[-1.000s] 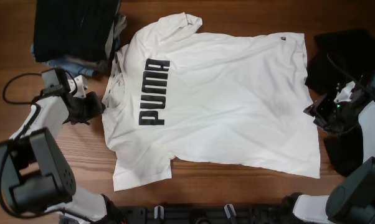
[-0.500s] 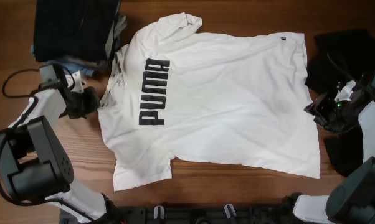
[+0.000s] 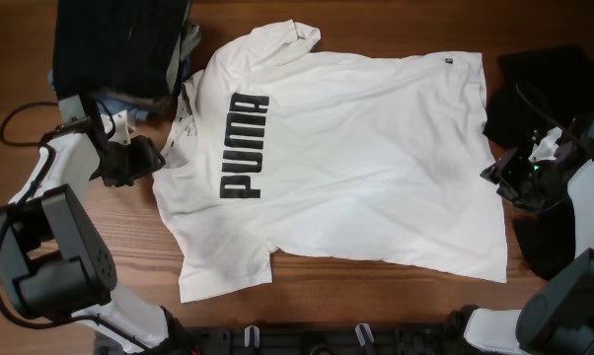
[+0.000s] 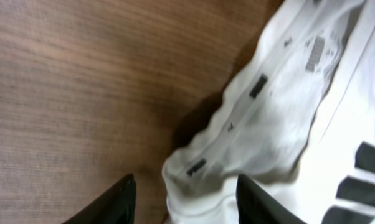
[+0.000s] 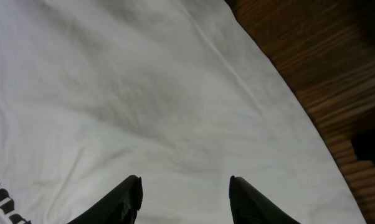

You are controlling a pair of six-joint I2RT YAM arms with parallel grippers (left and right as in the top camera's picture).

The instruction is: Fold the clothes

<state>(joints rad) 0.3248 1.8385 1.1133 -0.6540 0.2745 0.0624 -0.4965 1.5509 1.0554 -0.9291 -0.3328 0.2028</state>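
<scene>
The white T-shirt with black "PUMA" lettering lies spread flat across the table, collar to the left, hem to the right. My left gripper is open at the collar edge; in the left wrist view its fingers straddle the bunched neckline. My right gripper is open at the shirt's right hem; in the right wrist view its fingers hover over flat white cloth.
A stack of dark folded clothes sits at the back left, close to the left arm. Black garments lie at the right edge beside the right arm. Brown wooden table shows around the shirt.
My left gripper has stayed at the shirt's collar edge. The right arm has not moved; the shirt's collar edge by the left gripper has shifted a little left.
</scene>
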